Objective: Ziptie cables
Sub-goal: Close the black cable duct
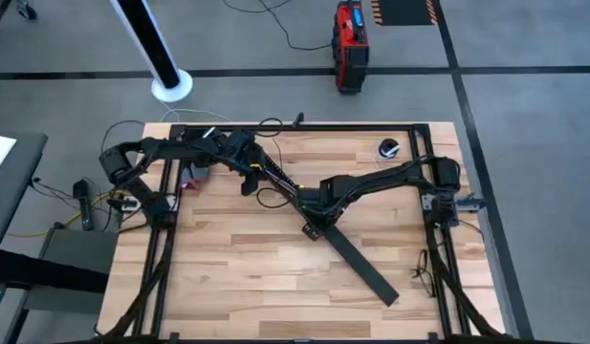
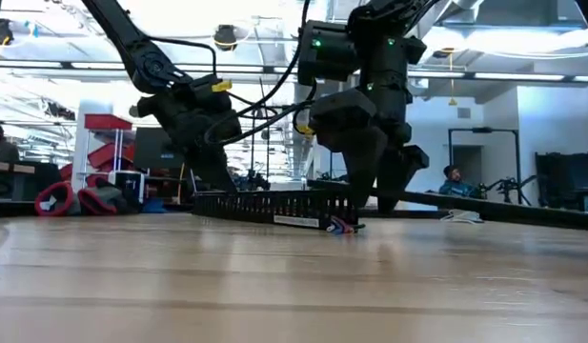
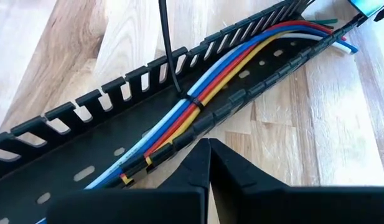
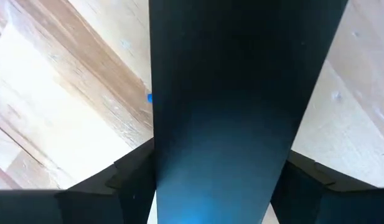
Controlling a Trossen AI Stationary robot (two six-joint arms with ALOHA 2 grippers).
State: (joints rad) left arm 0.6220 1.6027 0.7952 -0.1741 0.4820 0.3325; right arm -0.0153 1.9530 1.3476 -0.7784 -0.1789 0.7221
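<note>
The table [image 3: 67,56] is pale wood in butcher-block strips, smooth with a light sheen and visible grain. The channel [image 3: 86,124] is black plastic, matt, with comb-like slotted walls and oval holes in its floor. The cables [image 3: 198,93] have smooth, slightly glossy plastic sheaths in blue, white, red and yellow, cinched by a thin black ziptie [image 3: 193,101]. The strip [image 4: 232,93] is flat, black and smooth with a soft satin shine, probably plastic, though this close it is hard to tell. The left gripper [image 3: 207,186] looks like matt black plastic.
</note>
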